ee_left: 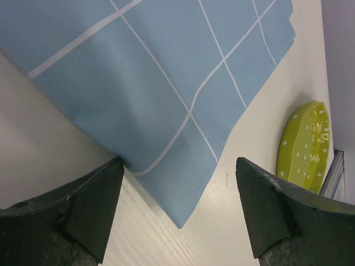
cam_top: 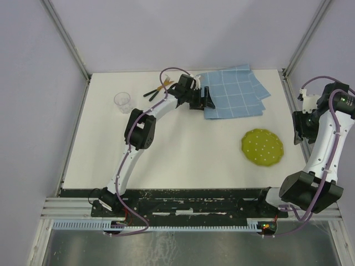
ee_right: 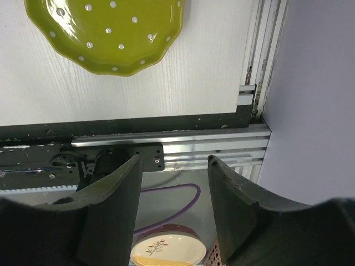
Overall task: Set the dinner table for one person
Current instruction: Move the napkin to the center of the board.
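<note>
Surface partly laid, both tools empty.
Off-white surface (cam_top: 183, 158) fills the cell; blue cloth (cam_top: 236, 94) at 1 o'clock, green plate (cam_top: 262, 147) at 3, cup (cam_top: 122, 101) at 10. Left tool (cam_top: 206, 101) wide open astride the cloth corner; right tool (ee_right: 173, 188) jaws apart, holding nothing.

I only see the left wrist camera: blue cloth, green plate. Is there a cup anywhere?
Observer: Yes, a clear cup stands upright on the dinner table, toward its far left.
Operator: Any forks?
Observer: Dark-handled cutlery lies between the cup and the cloth.
Operator: Where's the other arm?
Observer: The right arm's fingers hang open by the table's right edge, holding nothing.
</note>
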Available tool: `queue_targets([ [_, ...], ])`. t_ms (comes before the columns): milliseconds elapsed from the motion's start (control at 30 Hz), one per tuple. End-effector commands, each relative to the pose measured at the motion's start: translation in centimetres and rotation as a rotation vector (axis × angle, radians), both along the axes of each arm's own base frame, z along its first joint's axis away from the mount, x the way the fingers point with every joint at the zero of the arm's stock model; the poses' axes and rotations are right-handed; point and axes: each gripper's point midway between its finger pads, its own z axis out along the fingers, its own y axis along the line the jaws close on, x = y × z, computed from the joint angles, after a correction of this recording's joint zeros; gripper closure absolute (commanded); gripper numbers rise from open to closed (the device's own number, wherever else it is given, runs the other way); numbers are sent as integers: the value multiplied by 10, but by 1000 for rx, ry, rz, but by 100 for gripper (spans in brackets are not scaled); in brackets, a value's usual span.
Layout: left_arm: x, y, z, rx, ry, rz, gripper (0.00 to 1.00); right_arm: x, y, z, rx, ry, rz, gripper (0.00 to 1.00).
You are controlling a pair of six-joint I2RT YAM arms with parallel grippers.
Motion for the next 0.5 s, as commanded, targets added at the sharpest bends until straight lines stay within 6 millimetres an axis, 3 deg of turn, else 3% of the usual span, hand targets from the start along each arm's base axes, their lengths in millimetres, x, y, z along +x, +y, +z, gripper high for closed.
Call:
queue_targets([
  [0, -15, -6, -8, -30, 121, 28, 12, -7, -1, 7, -27, -15, 0, 41],
  [67, -15, -9, -5, -51, 126, 30, 16, -8, -2, 9, -36, -11, 1, 41],
  [267, -10, -14, 5, -113, 114, 49, 48, -12, -4, 14, -60, -9, 4, 41],
  [300, -9, -15, 5, -118, 115, 51, 55, -12, -4, 15, -61, -8, 2, 41],
  [400, -8, -16, 7, -136, 110, 49, 94, -12, -6, 18, -66, -9, 3, 41],
  [467, -6, -14, 6, -137, 108, 51, 97, -12, -7, 20, -73, -11, 3, 41],
])
